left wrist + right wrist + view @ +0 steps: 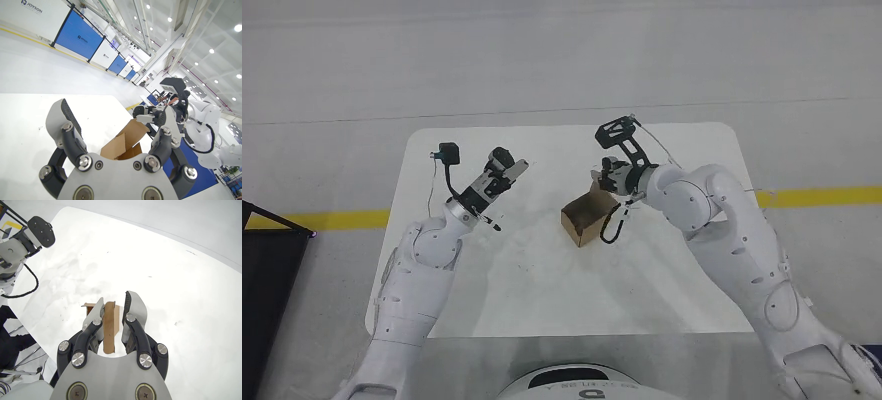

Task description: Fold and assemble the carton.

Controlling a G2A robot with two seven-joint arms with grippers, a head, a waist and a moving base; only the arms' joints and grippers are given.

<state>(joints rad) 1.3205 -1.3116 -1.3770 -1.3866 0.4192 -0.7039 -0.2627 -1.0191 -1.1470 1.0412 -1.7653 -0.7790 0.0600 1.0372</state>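
Right gripper (115,296) has its two fingers partly open and opening, and one brown flap (109,328) of the carton (585,222) stands between them. One finger touches the flap. The other pad sits just beside it, so the hold looks loose and not a hard squeeze. From this claw the rest of the carton lies a bit lower and back toward the robot — the claw is up at the box's far top edge.

The carton rests on the white table (542,290), near the middle. It is small, brown and plain. It looks only half made: it already has a box shape, but the flaps at one end stick out open. It lies on a slant, and its long side seems to run from the right gripper's spot back toward the robot and to its left.

That open end faces up. Seen from the left wrist, the flaps spread apart and the hollow inside shows between them.

The left gripper is wide open and holds nothing. It hangs over the table on the robot's left, well apart from the carton.

So the right arm is the nearer one — it is already at the flap. The next move likely turns on that flap: it must bend along its crease, and the left claw would have to come in toward the open end to help.
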